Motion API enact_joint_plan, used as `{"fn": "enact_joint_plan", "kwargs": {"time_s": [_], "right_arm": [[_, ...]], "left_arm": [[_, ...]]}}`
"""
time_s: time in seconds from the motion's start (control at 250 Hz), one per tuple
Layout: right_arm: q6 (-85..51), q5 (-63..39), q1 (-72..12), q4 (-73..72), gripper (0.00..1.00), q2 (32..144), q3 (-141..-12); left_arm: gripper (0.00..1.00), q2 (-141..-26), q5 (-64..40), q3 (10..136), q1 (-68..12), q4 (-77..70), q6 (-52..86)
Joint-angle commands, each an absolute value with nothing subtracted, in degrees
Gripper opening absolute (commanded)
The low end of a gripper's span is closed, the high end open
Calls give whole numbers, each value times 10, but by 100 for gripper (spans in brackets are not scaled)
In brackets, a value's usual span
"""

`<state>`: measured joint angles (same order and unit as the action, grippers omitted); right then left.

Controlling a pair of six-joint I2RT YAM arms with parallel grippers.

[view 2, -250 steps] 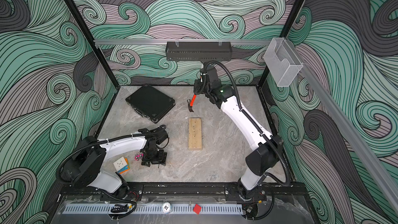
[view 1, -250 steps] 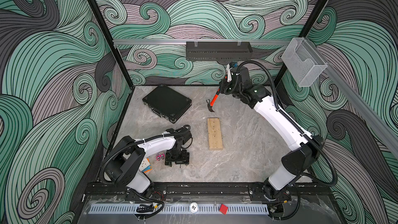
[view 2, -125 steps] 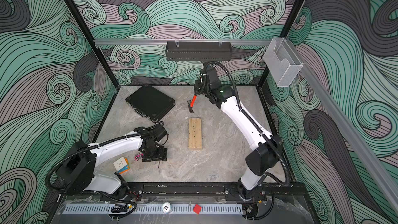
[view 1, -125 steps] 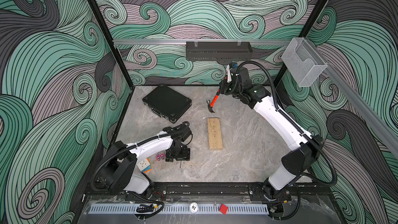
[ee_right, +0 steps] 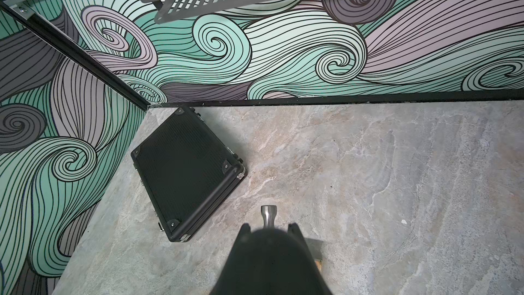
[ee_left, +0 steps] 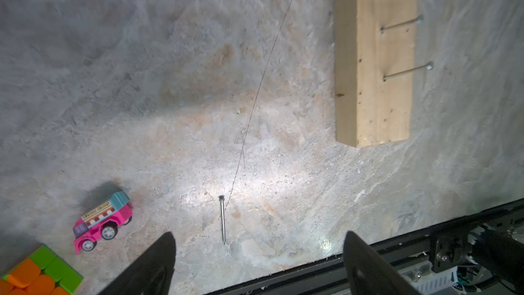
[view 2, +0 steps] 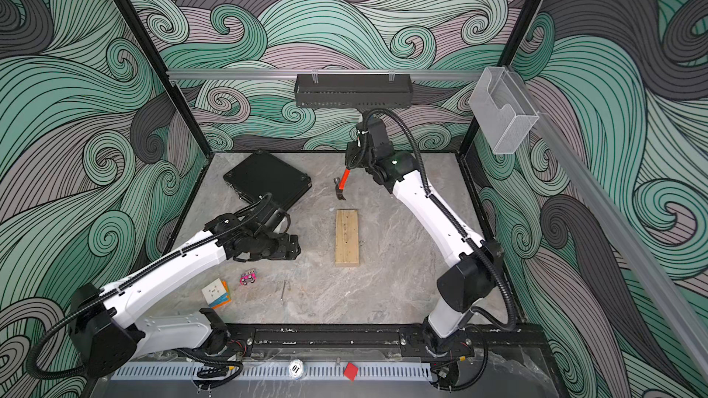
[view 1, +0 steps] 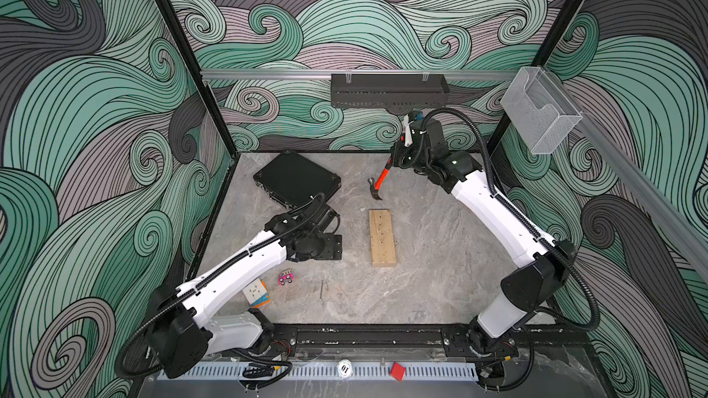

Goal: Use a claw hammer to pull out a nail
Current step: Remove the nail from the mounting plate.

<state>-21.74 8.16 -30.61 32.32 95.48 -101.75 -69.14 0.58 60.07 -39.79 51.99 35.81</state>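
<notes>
Plank [view 1: 382,237] may lift under prying: left claw [ee_left: 258,235] gapes empty, right claw [view 1: 397,156] grips the claw hammer [view 1: 379,183].

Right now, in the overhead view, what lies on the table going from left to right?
Puzzle cube → toy car → loose nail → wooden board. The black case and the hammer overlap these sideways, so I left them out.

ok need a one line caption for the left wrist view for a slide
Open left pincer, a loose nail lying on the table, two nails standing in the wooden block
</notes>
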Motion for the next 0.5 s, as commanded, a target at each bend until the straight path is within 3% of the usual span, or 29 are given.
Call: {"fn": "enact_joint_plan", "kwargs": {"time_s": [0.0, 0.495], "right_arm": [[-227, 90, -304, 282, 0, 929, -1041], [-221, 101, -303, 292, 0, 928, -1051]], "left_arm": [[90, -664, 48, 630, -401, 496, 323], [90, -629, 71, 623, -401, 418, 284]]}}
